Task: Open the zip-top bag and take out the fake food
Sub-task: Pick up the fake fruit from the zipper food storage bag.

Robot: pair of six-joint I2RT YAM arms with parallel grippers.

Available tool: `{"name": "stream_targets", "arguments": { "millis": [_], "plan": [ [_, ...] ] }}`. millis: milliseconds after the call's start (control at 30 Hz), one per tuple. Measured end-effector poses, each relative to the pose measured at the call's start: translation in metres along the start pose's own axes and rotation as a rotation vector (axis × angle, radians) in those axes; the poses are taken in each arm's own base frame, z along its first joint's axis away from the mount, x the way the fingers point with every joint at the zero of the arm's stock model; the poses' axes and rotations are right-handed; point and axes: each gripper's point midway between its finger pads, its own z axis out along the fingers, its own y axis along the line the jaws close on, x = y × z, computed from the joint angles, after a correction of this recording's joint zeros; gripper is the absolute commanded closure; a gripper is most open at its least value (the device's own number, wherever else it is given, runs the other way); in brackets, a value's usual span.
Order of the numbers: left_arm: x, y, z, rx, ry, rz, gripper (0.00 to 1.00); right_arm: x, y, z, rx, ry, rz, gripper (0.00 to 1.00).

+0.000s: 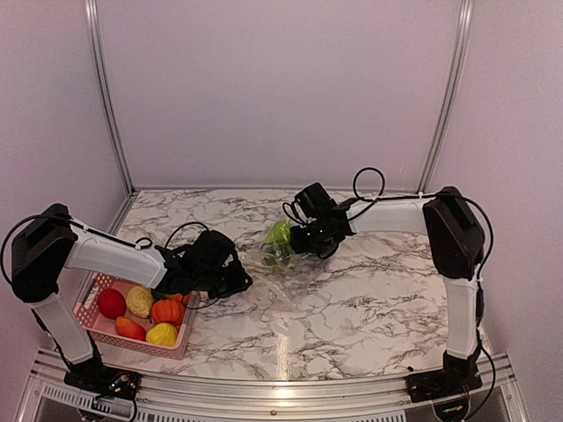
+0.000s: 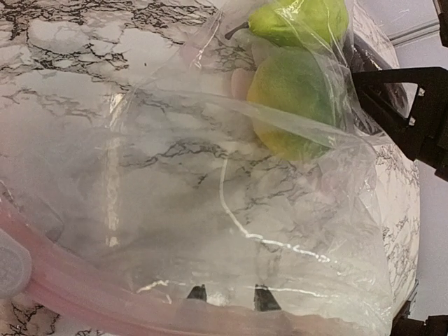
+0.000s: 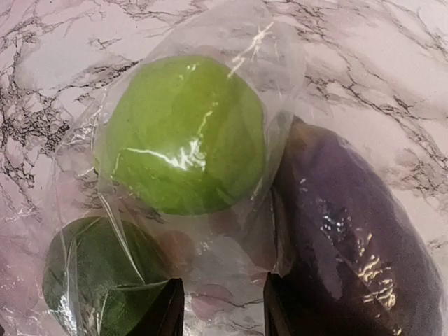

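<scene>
Clear film of the zip-top bag (image 1: 295, 268) is being seen lying flat on the marble table (image 1: 378, 299), dead centre, between both tools.

Step being judged: emptying, part done. Several pieces of fake food are being kept in the pink basket (image 1: 132, 341) at 8 o'clock. A darker green piece (image 3: 91, 273) and a green pear (image 2: 301, 17) are being shown inside the film at the bag's 12 o'clock end. Purple eggplant (image 3: 350, 231) is lying touching the bag's edge; in or out cannot be told.

Right gripper (image 3: 222, 311) is being poised over that end, at 1 o'clock of the bag, with jaws parted and nothing clamped. Left gripper (image 2: 229, 295) is being held at the bag's 9 o'clock, by the pink zip strip (image 2: 91, 294). Its tips are standing apart behind film; whether the strip is being nipped cannot be told.

Next move, as a judgement: the mouth is needing to be held open from the zip side while one green piece is being grasped through it, or the closed end is being lifted so the contents are tipped out. Film is likely being slippery and clingy.

No brand, label or writing is being made out anywhere.
</scene>
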Motion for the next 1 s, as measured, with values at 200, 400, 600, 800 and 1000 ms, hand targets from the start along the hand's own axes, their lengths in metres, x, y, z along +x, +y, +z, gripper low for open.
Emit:
{"name": "stream_targets", "arguments": {
  "millis": [200, 400, 600, 800, 1000],
  "plan": [
    [0.001, 0.005, 0.002, -0.01, 0.002, -0.005, 0.75, -0.016, 0.003, -0.021, -0.008, -0.038, -0.001, 0.66],
    [0.001, 0.005, 0.003, -0.011, 0.003, -0.005, 0.75, -0.021, 0.017, -0.027, -0.03, -0.053, -0.018, 0.76],
    [0.001, 0.005, 0.003, -0.009, 0.001, -0.006, 0.75, -0.035, 0.039, -0.03, -0.078, -0.078, -0.033, 0.79],
    [0.004, 0.008, 0.004, -0.014, 0.005, -0.004, 0.74, -0.03, 0.042, -0.012, -0.083, -0.054, -0.033, 0.8],
    [0.004, 0.008, 0.005, -0.013, 0.005, 0.0, 0.71, -0.02, 0.039, 0.005, -0.073, -0.026, -0.035, 0.77]
  ]
}}
